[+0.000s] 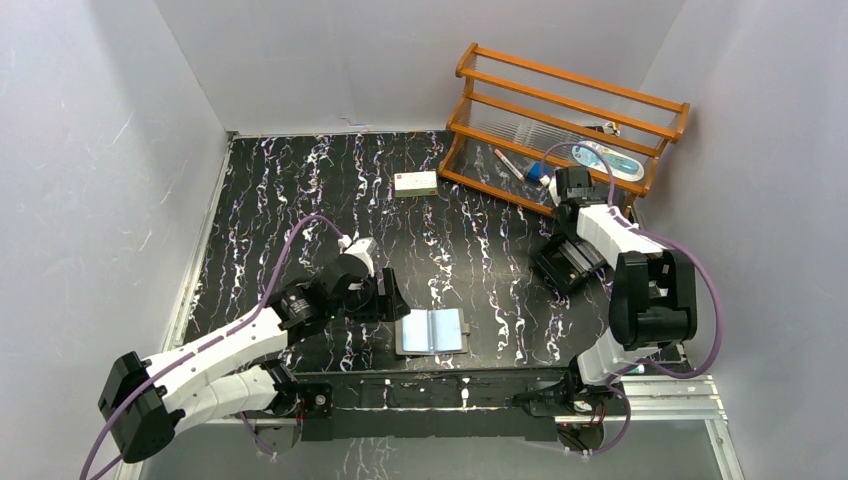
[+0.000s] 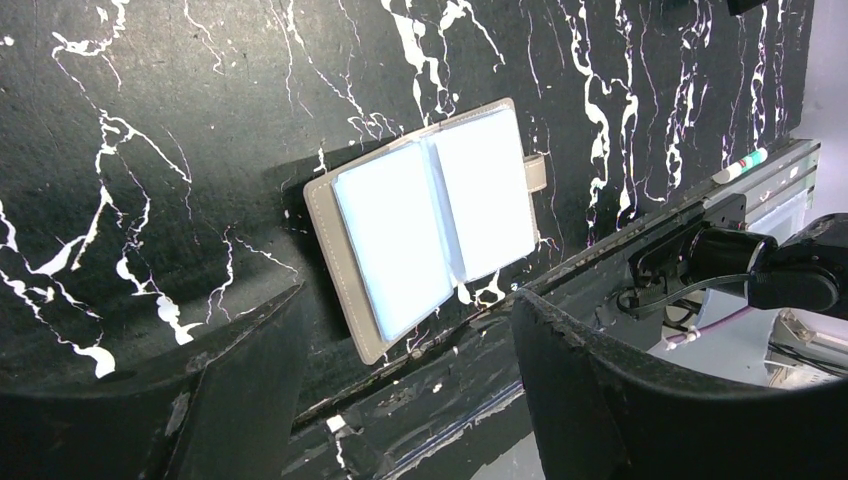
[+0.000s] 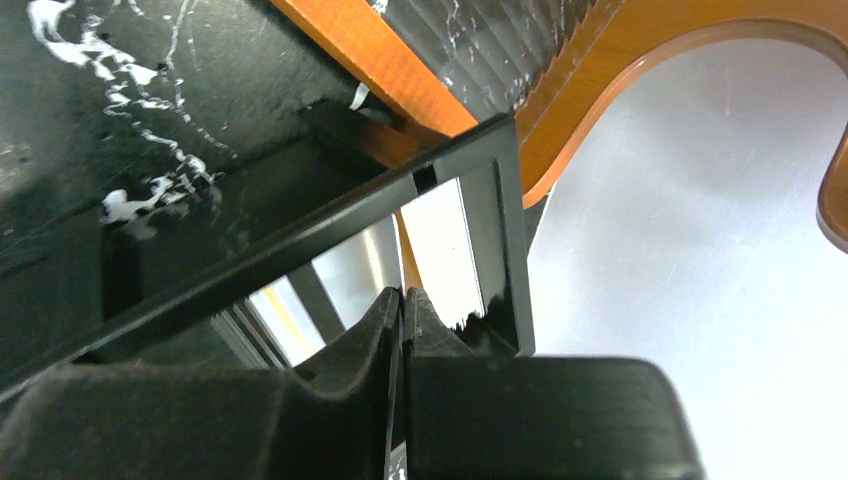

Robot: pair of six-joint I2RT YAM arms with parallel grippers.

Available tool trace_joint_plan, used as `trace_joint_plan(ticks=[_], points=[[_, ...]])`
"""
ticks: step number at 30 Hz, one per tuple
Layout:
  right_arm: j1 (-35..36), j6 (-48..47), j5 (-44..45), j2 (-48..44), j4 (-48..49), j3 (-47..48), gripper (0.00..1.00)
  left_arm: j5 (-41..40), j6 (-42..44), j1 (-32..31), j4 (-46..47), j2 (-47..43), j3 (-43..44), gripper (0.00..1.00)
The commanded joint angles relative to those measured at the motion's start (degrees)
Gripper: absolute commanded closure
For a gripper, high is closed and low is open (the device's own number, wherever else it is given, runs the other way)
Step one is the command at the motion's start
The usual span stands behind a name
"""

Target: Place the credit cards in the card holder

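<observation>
On table [image 1: 480, 230], open pale-blue card holder [image 1: 432, 331]

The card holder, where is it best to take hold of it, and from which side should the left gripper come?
Grip the card holder by its bare taupe cover edge, opposite the snap tab, probably coming in low from the side of the left gripper. It lies open and flat, so only a thin edge offers a pinch.

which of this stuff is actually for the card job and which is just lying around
For the job: credit cards in the black tray, card holder.
Lying about: white box, wooden rack, pen in it.
</observation>
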Motion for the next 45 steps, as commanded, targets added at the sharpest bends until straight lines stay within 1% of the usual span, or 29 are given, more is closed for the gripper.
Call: trace_joint_plan(ticks=[1,3,6,11,12,15,19,21,23,28,32,37,39,41,42,45], points=[[1.22,5.8,-4.14,-3.66,-10.0,9.78,0.97,1.06,-0.98,0.04,1.89,-0.55,-1.42,0.29],[1.6,8.0,-6.45,-3.63,-14.9,13.28,1.0,0.62,-1.68,0.01,1.86,0.45,-1.94,0.3],[1.99,10.03,-8.42,-4.21,-19.76,17.07,1.0,0.33,-2.05,-0.03,1.17,2.44,-1.92,0.32],[3.47,14.03,-15.78,-6.9,-23.31,21.13,1.0,1.66,-1.99,-0.01,2.58,5.25,-3.03,0.39],[4.1,15.37,-19.2,-7.64,-23.57,21.8,1.0,2.06,-2.3,0.01,3.12,5.71,-3.55,0.4],[5.4,24.22,-23.13,-9.55,-22.08,22.93,1.0,3.1,-3.54,0.14,4.31,6.8,-4.45,0.4],[5.74,34.78,-34.41,-9.89,-22.23,23.82,1.0,5.9,-4.64,0.9,6.04,8.35,-5.04,0.41],[6.4,38.4,-41.3,-10.79,-20.41,21.43,1.0,7.51,-5.13,1.68,7.09,8.83,-5.54,0.42],[8.18,41.04,-45.24,-12.59,-16.6,17.12,1.0,8.99,-5.64,2.41,8.1,9.19,-6.04,0.44],[16.12,47.29,-47.19,-17.38,-9.43,6.63,1.0,11.21,-6.18,3.96,9.74,9.26,-7.41,0.48],[20.02,55.85,-50.32,-21.83,-0.49,-2.9,1.0,12.79,-6.68,4.54,12.79,9.61,-9.28,0.5],[24.16,65.27,-51.91,-24.97,9.63,-12.14,1.0,12.88,-6.52,4.6,12.88,11.36,-9.37,0.52],[25.73,68.59,-53.37,-25.67,14.81,-16.17,1.0,12.89,-6.6,4.55,13.37,11.59,-9.63,0.54],[26.88,71.14,-54.9,-25.68,19.41,-19.66,1.0,12.97,-6.67,4.54,13.49,11.69,-9.89,0.6],[27.33,72.07,-55.08,-25.4,20.57,-20.69,1.0,13.03,-6.77,4.54,13.54,11.75,-9.97,0.63],[28.87,73.63,-55.45,-24.63,23.47,-23.4,1.0,13.17,-7.04,4.54,13.67,11.56,-10.47,0.66]])
